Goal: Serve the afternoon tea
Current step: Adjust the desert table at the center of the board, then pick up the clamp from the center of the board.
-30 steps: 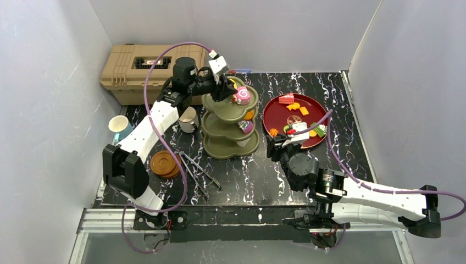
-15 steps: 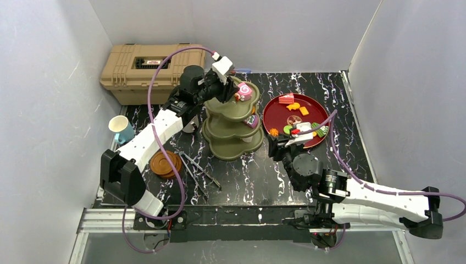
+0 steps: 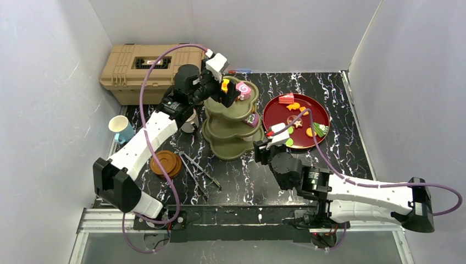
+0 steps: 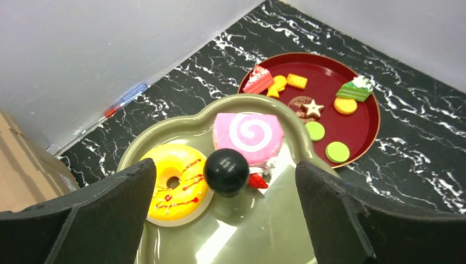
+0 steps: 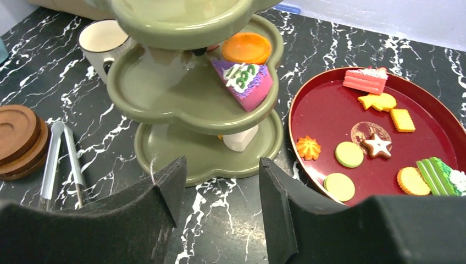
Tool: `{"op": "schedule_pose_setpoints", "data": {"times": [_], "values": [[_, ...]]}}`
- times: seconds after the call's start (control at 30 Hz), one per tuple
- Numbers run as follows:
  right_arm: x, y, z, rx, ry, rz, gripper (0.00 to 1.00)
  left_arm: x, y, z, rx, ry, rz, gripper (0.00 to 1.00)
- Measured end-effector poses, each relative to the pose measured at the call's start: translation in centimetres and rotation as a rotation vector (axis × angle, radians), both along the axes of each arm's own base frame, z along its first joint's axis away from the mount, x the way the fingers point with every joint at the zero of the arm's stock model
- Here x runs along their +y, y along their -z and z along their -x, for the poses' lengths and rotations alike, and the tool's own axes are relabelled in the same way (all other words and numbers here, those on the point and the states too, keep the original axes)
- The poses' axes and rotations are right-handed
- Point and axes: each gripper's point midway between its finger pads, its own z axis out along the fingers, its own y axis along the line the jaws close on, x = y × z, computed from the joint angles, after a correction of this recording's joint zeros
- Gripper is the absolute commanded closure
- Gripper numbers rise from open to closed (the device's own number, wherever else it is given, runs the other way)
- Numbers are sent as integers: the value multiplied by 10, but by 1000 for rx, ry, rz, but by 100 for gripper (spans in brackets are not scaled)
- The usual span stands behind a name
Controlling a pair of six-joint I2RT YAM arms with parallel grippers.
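Olive-green three-tier stand (image 3: 222,129) stands upright near the middle of the black marbled surface (image 3: 242,181), just left of the dark-red plate (image 5: 324,118).

Top tier: yellow donut (image 4: 175,181) and pink swirl roll cake (image 4: 248,135) lie on either side of the black knob (image 4: 226,171), both close against it.
Middle tier: orange pastry (image 5: 246,48) and purple cake wedge (image 5: 244,80), side by side.
Bottom tier: one white piece (image 5: 240,140) beside the centre post.

Left gripper (image 4: 225,164): above the top tier, jaws spread wide with the knob between them in the wrist view; nothing held, no contact seen.
Right gripper (image 5: 222,165): well above the surface, just in front of the bottom tier; jaws apart, nothing between them.

Plate contents: pink cake slice (image 5: 365,80), star biscuit (image 5: 377,146), green discs, orange and yellow biscuits, a green-and-white slice at the right edge.

White mug (image 5: 104,41): on the surface just left of the stand, behind the left arm in the top view.
White-and-blue cup (image 3: 121,127): upright at the left edge.
Wooden saucers (image 5: 19,137): stacked, front-left of the stand, with metal tongs (image 5: 63,159) lying just beside them.
Tan toolbox (image 3: 148,69): back-left corner, closed.
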Motion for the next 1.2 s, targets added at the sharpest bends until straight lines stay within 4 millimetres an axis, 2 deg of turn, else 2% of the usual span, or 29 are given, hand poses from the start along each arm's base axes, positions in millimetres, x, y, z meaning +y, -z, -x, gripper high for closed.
{"op": "schedule_pose_setpoints", "data": {"times": [0.2, 0.33, 0.43, 0.53, 0.6, 0.73, 0.83, 1.03, 1.2], "values": [[25, 2, 2, 18, -65, 20, 37, 14, -43, 24, -39, 2, 23, 2], [59, 15, 12, 44, -156, 43, 38, 38, -86, 46, -86, -23, 56, 2], [97, 38, 26, 81, -259, 87, 40, 69, -114, 65, -134, -75, 84, 2], [135, 69, 39, 131, -367, 146, 40, 100, -137, 83, -182, -143, 108, 2], [153, 87, 45, 157, -422, 178, 40, 117, -146, 94, -202, -184, 116, 2], [189, 115, 53, 195, -510, 223, 41, 133, -146, 105, -187, -234, 117, 2], [206, 131, 57, 210, -554, 250, 42, 136, -131, 108, -138, -254, 105, 2], [217, 161, 59, 247, -610, 292, 43, 141, -105, 108, -60, -285, 81, 2], [218, 183, 53, 284, -618, 318, 45, 146, -105, 114, -59, -304, 91, 2]]}}
